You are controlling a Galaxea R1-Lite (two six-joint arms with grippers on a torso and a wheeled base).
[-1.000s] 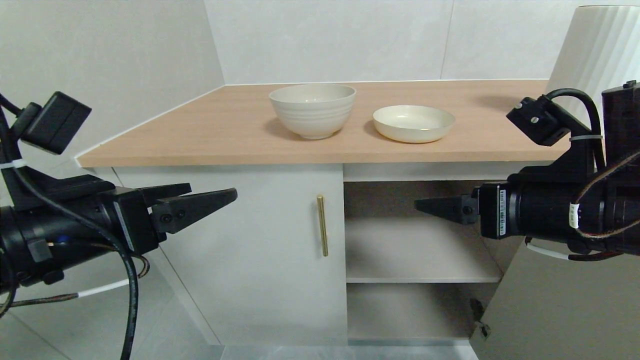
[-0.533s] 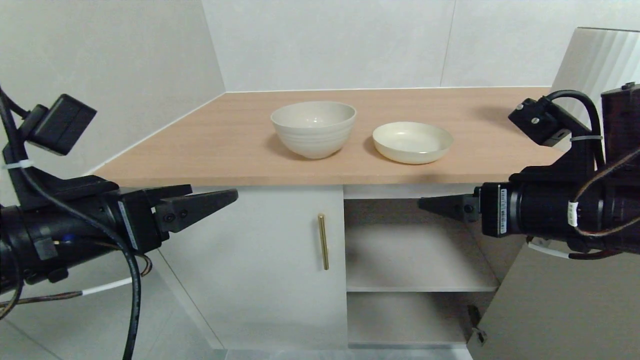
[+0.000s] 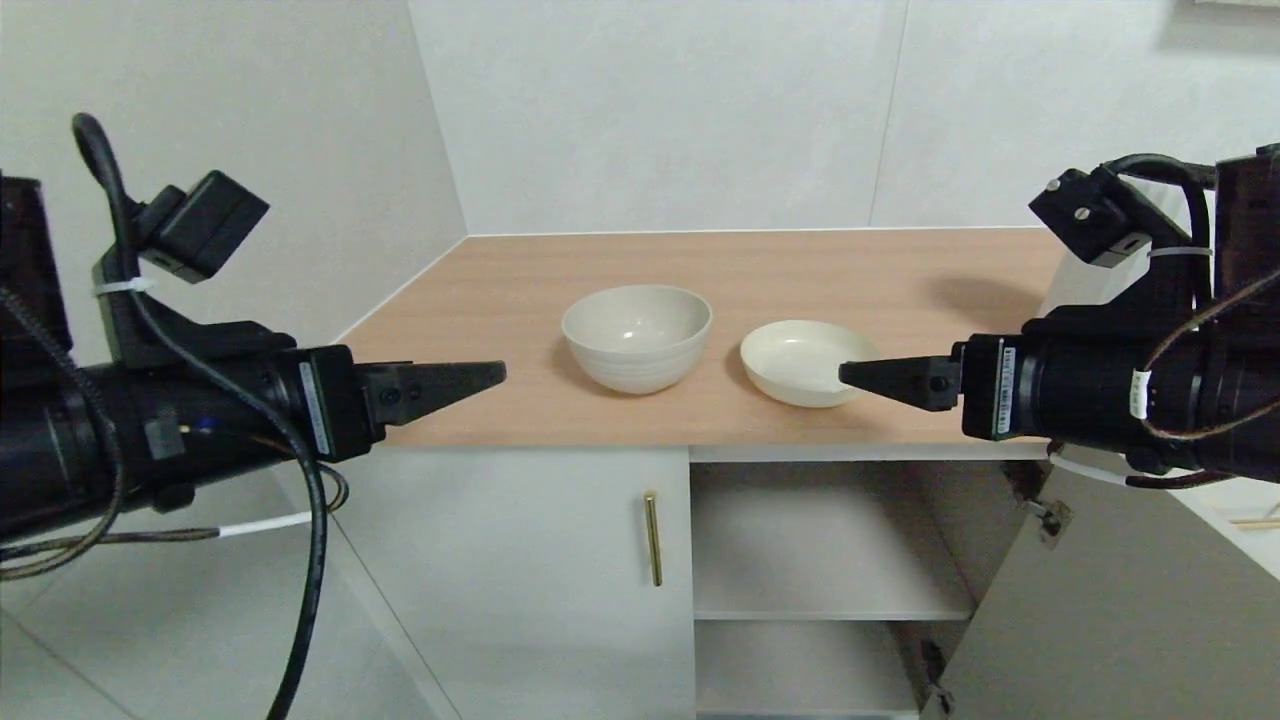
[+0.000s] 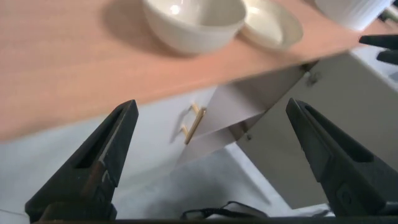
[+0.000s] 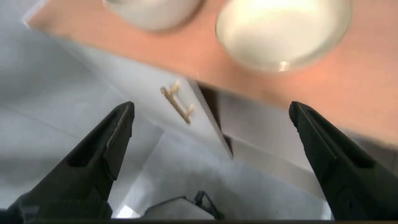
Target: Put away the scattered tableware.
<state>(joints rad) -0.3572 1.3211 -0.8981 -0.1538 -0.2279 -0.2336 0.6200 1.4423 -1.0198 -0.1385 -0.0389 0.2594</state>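
A deep ribbed cream bowl [image 3: 637, 337] and a shallow cream dish [image 3: 797, 360] stand side by side on the wooden countertop [image 3: 760, 270], near its front edge. My left gripper [image 3: 490, 376] hovers at counter height, left of the bowl and apart from it. In its wrist view the left gripper [image 4: 211, 106] is open and holds nothing, with the bowl [image 4: 196, 22] and dish [image 4: 273, 25] ahead. My right gripper [image 3: 858, 375] sits in front of the dish's right side. It is open and holds nothing too [image 5: 211, 109], with the bowl [image 5: 152, 9] and dish [image 5: 283, 28] ahead.
Below the counter is a white cabinet. Its right door [image 3: 1010, 600] stands swung open, showing bare shelves [image 3: 830, 570]. The left door with a brass handle [image 3: 652, 537] is closed. Walls close off the back and the left side.
The head view has risen. Both grippers now appear in front of the countertop instead of the cabinet. Bowl and dish keep their places on the counter.
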